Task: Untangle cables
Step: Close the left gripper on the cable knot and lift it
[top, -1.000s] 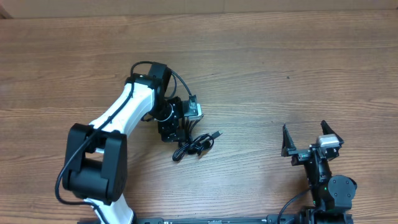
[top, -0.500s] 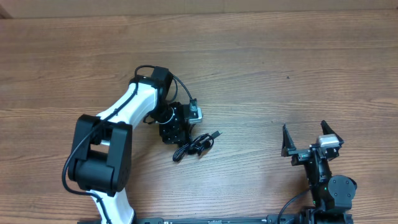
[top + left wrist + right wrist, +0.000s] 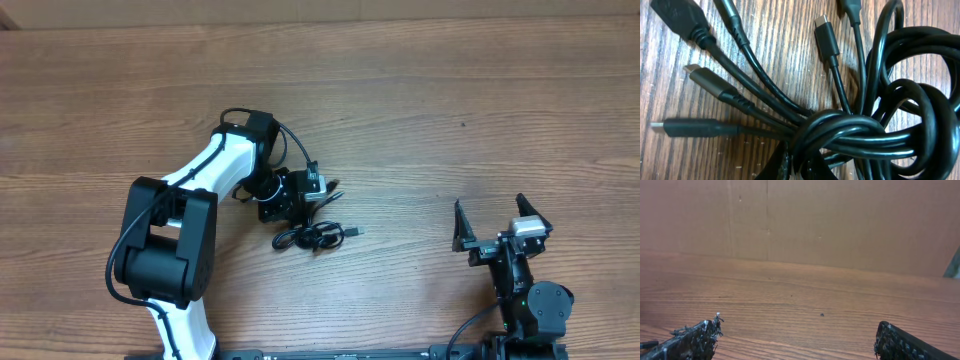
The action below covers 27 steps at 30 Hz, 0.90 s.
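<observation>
The cables point(image 3: 318, 236) are a knotted bundle of thin black cords lying on the wooden table point(image 3: 450, 110), just right of my left arm. In the left wrist view the cables point(image 3: 865, 135) fill the frame, wound into a tight knot. Several plug ends point(image 3: 827, 27) fan out to the upper left. My left gripper point(image 3: 301, 219) is shut on the bundle, and its fingers pinch the knot from above at the gripper point(image 3: 805, 167). My right gripper point(image 3: 497, 224) stands open and apart from the cables at the lower right. Between its fingertips my right gripper point(image 3: 795, 335) holds nothing.
The wooden table stretches behind and to both sides of the arms. A brown cardboard wall point(image 3: 800, 220) stands beyond the table's far edge in the right wrist view. The right arm's base point(image 3: 530, 305) sits at the near edge.
My left gripper came down and closed on the cable bundle. The bundle and its loose plug shifted slightly down and to the right. The right arm has not moved.
</observation>
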### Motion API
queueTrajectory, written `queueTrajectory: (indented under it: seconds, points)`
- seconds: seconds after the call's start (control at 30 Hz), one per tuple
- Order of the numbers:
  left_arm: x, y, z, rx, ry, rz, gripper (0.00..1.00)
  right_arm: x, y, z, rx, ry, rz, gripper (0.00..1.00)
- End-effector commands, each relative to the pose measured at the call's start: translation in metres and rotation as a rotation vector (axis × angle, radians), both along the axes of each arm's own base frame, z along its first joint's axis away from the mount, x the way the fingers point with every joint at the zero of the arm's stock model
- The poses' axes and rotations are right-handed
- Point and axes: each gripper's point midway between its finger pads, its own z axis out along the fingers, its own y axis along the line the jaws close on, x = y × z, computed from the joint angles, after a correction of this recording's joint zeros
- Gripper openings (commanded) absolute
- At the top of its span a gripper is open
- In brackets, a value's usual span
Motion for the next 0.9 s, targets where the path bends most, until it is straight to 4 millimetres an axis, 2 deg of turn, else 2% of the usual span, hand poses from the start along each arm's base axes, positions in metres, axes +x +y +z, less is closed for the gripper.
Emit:
queueTrajectory:
  seconds: [0.0, 0.07, 0.17, 0.27, 0.4, 0.5, 0.57, 0.73, 0.8, 0.87]
  points:
    - [-0.008, -0.003, -0.006, -0.014, 0.045, 0.006, 0.04, 0.000, 0.001, -0.004, 0.000, 0.006, 0.004, 1.00]
    - [-0.011, -0.008, 0.000, -0.047, 0.068, 0.013, 0.04, 0.000, 0.001, -0.004, 0.000, 0.006, 0.004, 1.00]
    - [-0.010, -0.020, 0.020, -0.117, 0.105, 0.038, 0.04, 0.000, 0.001, -0.004, 0.000, 0.006, 0.004, 1.00]
    - [0.004, -0.028, 0.040, -0.124, 0.144, 0.154, 0.04, 0.000, 0.001, -0.004, 0.000, 0.006, 0.004, 1.00]
    - [0.025, -0.034, 0.075, -0.081, 0.221, 0.354, 0.04, 0.000, 0.001, -0.004, 0.000, 0.006, 0.004, 1.00]
    - [0.036, -0.037, 0.116, -0.054, 0.280, 0.478, 0.04, 0.000, 0.001, -0.004, 0.000, 0.006, 0.004, 1.00]
    - [0.039, -0.038, 0.136, -0.042, 0.310, 0.543, 0.04, 0.000, 0.001, -0.004, 0.000, 0.006, 0.004, 1.00]
    - [0.039, -0.044, 0.176, -0.051, 0.405, 0.671, 0.04, 0.000, 0.001, -0.004, 0.000, 0.006, 0.004, 1.00]
    - [0.034, -0.051, 0.194, -0.068, 0.510, 0.749, 0.04, 0.000, 0.001, -0.004, 0.000, 0.006, 0.004, 1.00]
    - [0.030, -0.055, 0.203, -0.085, 0.571, 0.779, 0.04, 0.000, 0.001, -0.004, 0.000, 0.006, 0.004, 1.00]
